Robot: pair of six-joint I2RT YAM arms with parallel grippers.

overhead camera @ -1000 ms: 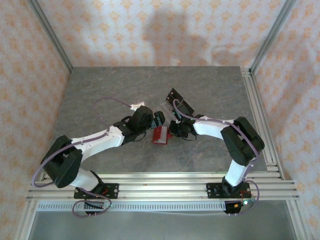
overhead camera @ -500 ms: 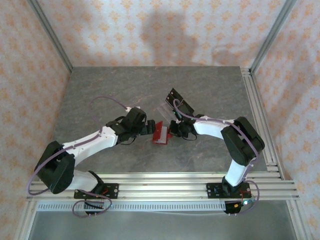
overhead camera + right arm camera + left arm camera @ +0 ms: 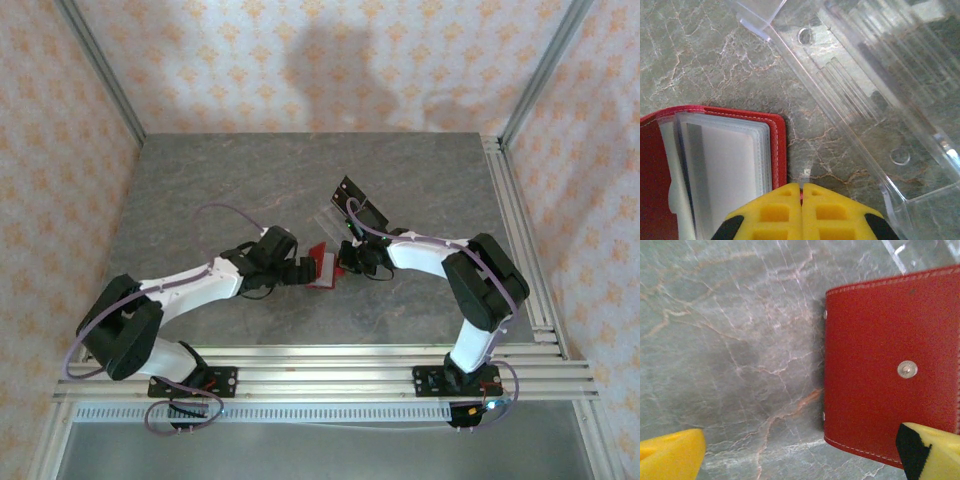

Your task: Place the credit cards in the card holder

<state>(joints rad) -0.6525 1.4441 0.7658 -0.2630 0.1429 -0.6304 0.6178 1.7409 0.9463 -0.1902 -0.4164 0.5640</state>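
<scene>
The card holder (image 3: 322,270) is a small red wallet lying mid-table between both arms. In the left wrist view its part-open red cover (image 3: 880,365) with a metal snap fills the right side. My left gripper (image 3: 800,460) is open just left of it, one yellow fingertip (image 3: 932,452) over the cover's lower corner. In the right wrist view the card holder (image 3: 781,150) lies open, showing clear pale sleeves. My right gripper (image 3: 801,210) is shut, with a sliver of red pinched between its tips. The credit cards are hidden; I cannot tell what the sleeves hold.
A clear plastic rack (image 3: 330,215) lies just behind the wallet, with black cards (image 3: 358,203) at its far end; up close the rack (image 3: 880,100) sits right beside my right fingers. Grey marbled tabletop (image 3: 200,190) spreads to the left and back.
My left gripper has swung from behind the wallet toward the near side, now low at the wallet's left edge. The right arm and wallet have stayed put.
</scene>
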